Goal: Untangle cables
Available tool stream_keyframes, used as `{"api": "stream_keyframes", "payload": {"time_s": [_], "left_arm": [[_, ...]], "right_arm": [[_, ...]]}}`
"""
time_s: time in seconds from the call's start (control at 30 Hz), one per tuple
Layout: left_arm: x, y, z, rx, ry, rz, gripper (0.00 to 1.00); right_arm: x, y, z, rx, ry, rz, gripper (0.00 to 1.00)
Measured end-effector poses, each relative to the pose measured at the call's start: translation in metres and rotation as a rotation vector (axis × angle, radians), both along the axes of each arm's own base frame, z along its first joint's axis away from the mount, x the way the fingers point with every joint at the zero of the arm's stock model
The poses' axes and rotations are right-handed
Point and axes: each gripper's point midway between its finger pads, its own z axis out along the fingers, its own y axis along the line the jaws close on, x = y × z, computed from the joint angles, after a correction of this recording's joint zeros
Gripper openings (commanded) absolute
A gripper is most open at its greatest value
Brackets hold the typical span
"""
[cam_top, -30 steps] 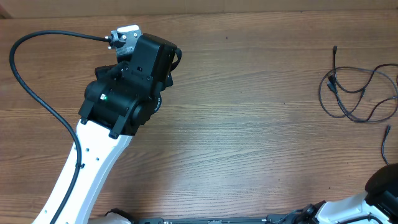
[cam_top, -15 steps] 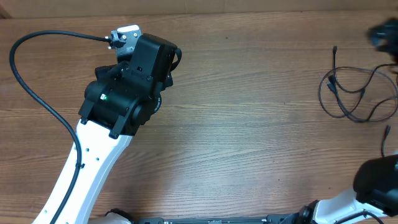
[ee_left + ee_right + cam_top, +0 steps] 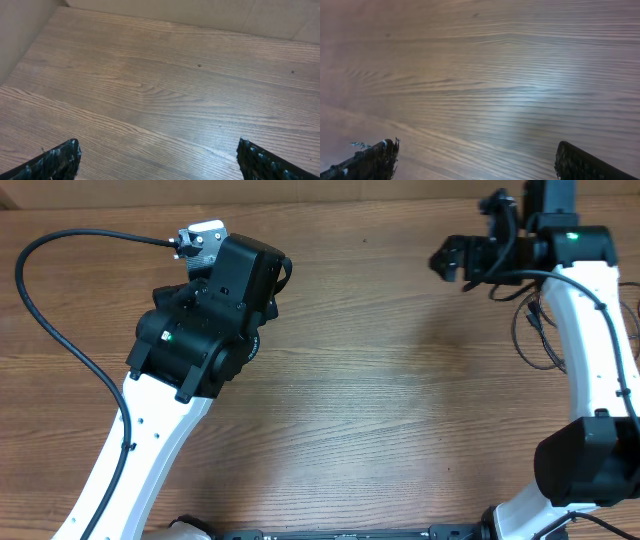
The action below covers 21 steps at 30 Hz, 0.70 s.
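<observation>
Overhead looks straight down; both wrist cameras view the table (image 3: 160,100) at an angle from well above.

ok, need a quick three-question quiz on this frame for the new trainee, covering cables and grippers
1. True or false: the right gripper is shut on the cables.
2. In the overhead view, the cables lie toward which part of the table? A left edge, B middle, C right edge.
3. Fill in: the left gripper stands with jaws ___, holding nothing.
Key: 1 false; 2 C; 3 open.
</observation>
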Motion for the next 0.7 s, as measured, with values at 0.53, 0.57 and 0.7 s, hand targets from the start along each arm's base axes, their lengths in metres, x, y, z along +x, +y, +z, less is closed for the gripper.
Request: {"api": "stream_keyframes", "payload": {"time_s": [0.53,0.57,0.7], "left_arm": [[0.0,0.0,0.0,0.0,0.0,0.0,1.0],[0.0,0.0,0.0,0.0,0.0,0.0,1.0],[0.0,0.0,0.0,0.0,0.0,0.0,1.0]], "right_arm": [[-0.006,0.03,0.0,0.0,-0.002,0.075,1.0],[-0.006,0.03,0.0,0.0,-0.002,0.075,1.0],[-0.006,0.03,0.0,0.0,-0.002,0.075,1.0]]}}
